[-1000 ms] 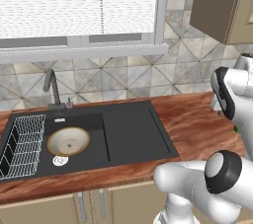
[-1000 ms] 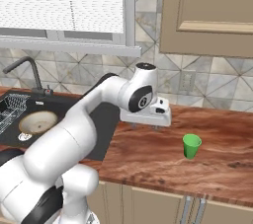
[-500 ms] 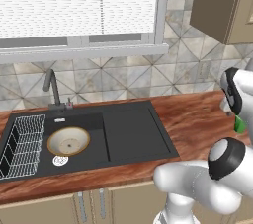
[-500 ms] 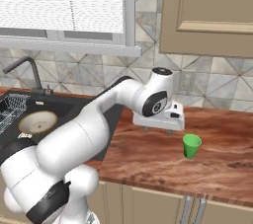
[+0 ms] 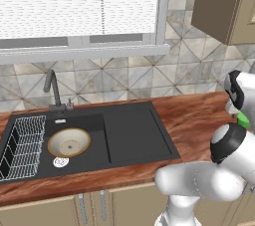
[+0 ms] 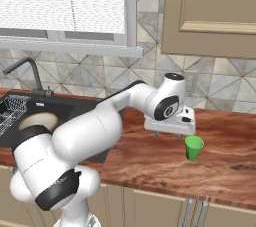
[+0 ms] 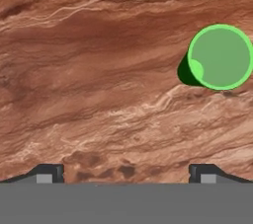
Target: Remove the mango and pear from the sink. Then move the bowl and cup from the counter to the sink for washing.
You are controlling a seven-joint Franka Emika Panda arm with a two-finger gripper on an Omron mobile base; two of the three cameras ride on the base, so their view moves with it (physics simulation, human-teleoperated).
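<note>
The gripper (image 6: 170, 133) hangs above the table (image 6: 150, 161), well to the right of the sink (image 5: 99, 135), with the cup (image 6: 193, 148) standing upright just to its right and a little nearer the front edge. From the right base view the hand sits higher than the cup's rim and does not touch it. In the hand view the jaws are open: the two fingertips (image 7: 47, 173) stand wide apart at the bottom, with bare wood grain between them, and the cup (image 7: 220, 57) lies off to the upper right, seen from above with its mouth open and nothing in it.

In the left base view a sliver of the cup (image 5: 244, 119) shows at the right edge behind the arm. The bowl (image 5: 69, 142) sits in the basin of the sink, right side up, beside the wire rack (image 5: 25, 143) on its left. The faucet (image 5: 52, 88) rises at the far side of the basin. The drainboard (image 5: 134, 130) lies to the right of the basin.
</note>
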